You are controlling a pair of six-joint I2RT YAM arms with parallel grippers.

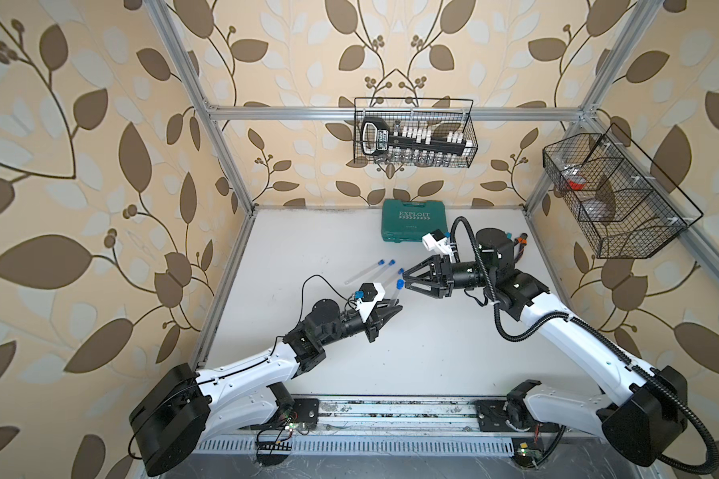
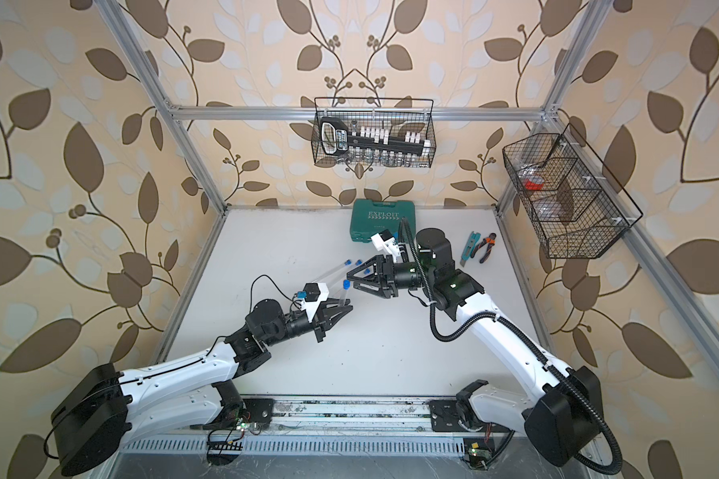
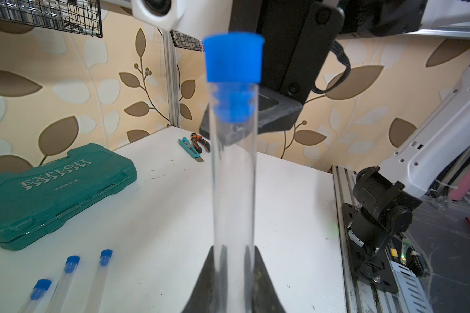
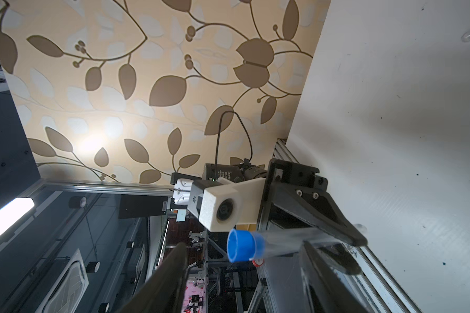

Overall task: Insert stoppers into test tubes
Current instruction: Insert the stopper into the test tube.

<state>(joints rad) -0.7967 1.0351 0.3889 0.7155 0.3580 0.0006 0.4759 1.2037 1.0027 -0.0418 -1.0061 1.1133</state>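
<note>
**Left gripper holds a plugged tube, right gripper open beside it**

The left gripper (image 1: 395, 309) is squeezed tight on 1 clear tube (image 3: 234, 176) near the middle of the table (image 1: 432, 352). In both top views the tube sticks out past the fingertips toward 12 o'clock. A blue stopper (image 1: 399, 284) sits in its mouth, with the ribbed part inside the clear wall. The right gripper (image 1: 406, 281) reaches in from 3 o'clock with its fingers spread, holding nothing. In the right wrist view the stopper shows between those 2 fingers with a gap on each side.

3 more tubes (image 3: 63, 287) lie flat side by side toward 10 o'clock from the held one. Each has a blue stopper in its end, and they lie well in from the 9 o'clock edge.

A green case (image 1: 414, 220) lies at the 12 o'clock edge. A knife (image 2: 470, 244) and pliers (image 2: 486, 246) lie near 2 o'clock. A metal rail (image 1: 391, 410) runs along the 6 o'clock edge. The widest bare stretch of table goes from the middle toward 6 o'clock.

The held tube's round end shows just past the left fingers. The lying tubes are hard to see on the white table, and the left wrist view cuts them off. In a top view the right arm hides the knife and pliers. The things in the 2 wire baskets (image 1: 414, 132) are too small to tell.
</note>
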